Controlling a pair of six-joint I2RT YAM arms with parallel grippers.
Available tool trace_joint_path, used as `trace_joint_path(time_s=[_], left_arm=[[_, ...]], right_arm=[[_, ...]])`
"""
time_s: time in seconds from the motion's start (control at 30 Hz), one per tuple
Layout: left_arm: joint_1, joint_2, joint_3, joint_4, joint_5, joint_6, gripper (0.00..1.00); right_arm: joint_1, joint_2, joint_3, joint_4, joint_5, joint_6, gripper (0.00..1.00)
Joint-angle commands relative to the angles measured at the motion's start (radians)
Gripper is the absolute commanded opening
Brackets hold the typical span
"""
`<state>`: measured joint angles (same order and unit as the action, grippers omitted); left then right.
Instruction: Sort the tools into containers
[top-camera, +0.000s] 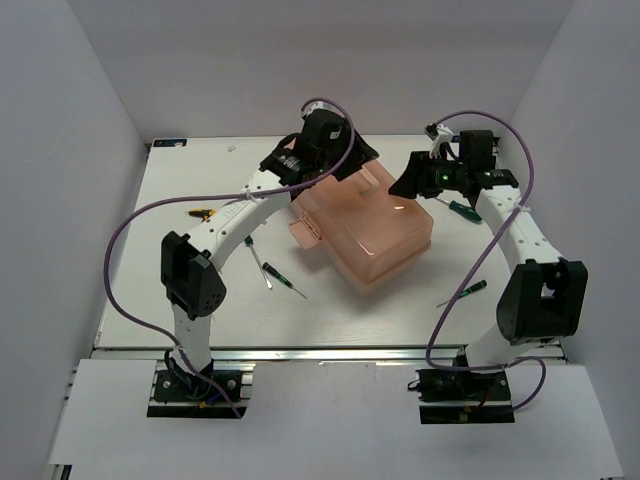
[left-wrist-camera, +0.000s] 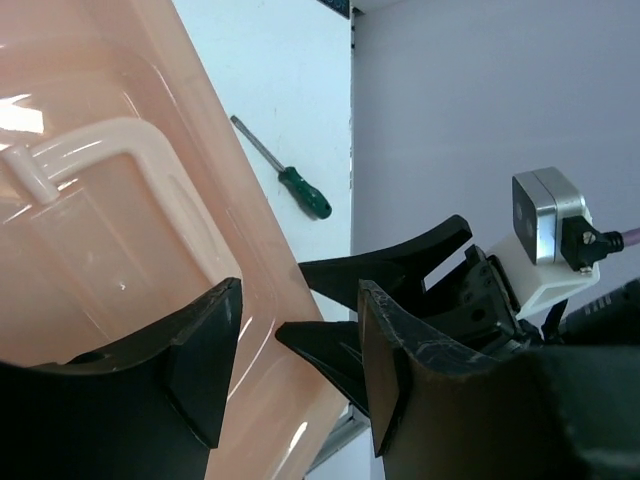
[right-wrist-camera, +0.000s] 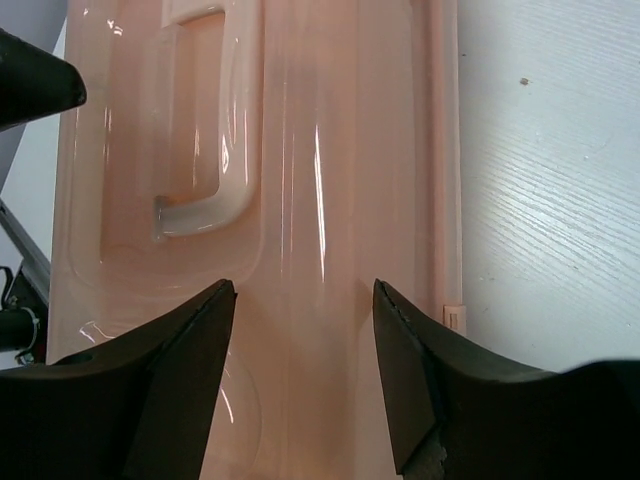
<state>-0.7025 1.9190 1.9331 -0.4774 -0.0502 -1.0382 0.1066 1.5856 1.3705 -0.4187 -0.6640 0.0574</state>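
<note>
**Q:** While you're parked at the toolbox, what are the pincers doing?

**Me:** Left pincer: fingers apart, straddling a long edge of the lid. One finger is over the lid, the other off the side. Can't tell if either pad touches the plastic. Not clamped on anything.

Right pincer: fingers apart too, hanging over the lid just short of the handle. Bare lid shows between them.

**Q:** Box status?

**Me:** Lid down, mid-table, skewed to the table edges. My left pincer and my right pincer are close together near its handle, facing each other.

**Q:** Tools?

**Me:** Five in view, all lying flat on the table, none touching the box.
- yellow screwdriver: left side, just beside my left forearm.
- green screwdriver A and green screwdriver B: near-left of the box, close together.
- green screwdriver C: right of the box, just beside my right wrist.
- green screwdriver D: right of the box, nearer my right base.

Can't see inside the box with the lid down.
</note>
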Motion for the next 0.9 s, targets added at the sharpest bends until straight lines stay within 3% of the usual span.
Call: trace_joint_path(time_s=[0.0, 0.3, 0.53, 0.87], left_arm=[[-0.002, 0.027, 0.111, -0.238, 0.013, -0.022, 0.60], [-0.002, 0.169, 0.291, -0.403, -0.026, -0.010, 0.62], [-0.002, 0.179, 0.287, -0.406, -0.069, -0.006, 0.62], [-0.002, 0.202, 0.340, -0.604, -0.181, -0.016, 0.60]], right_arm=[[0.048, -0.015, -0.067, -0.017, 0.131, 0.022, 0.62], [0.130, -0.052, -0.131, 0.004, 0.221, 0.016, 0.63], [0.150, -0.064, -0.162, -0.017, 0.187, 0.019, 0.61], [0.203, -0.137, -0.223, -0.003, 0.204, 0.065, 0.60]])
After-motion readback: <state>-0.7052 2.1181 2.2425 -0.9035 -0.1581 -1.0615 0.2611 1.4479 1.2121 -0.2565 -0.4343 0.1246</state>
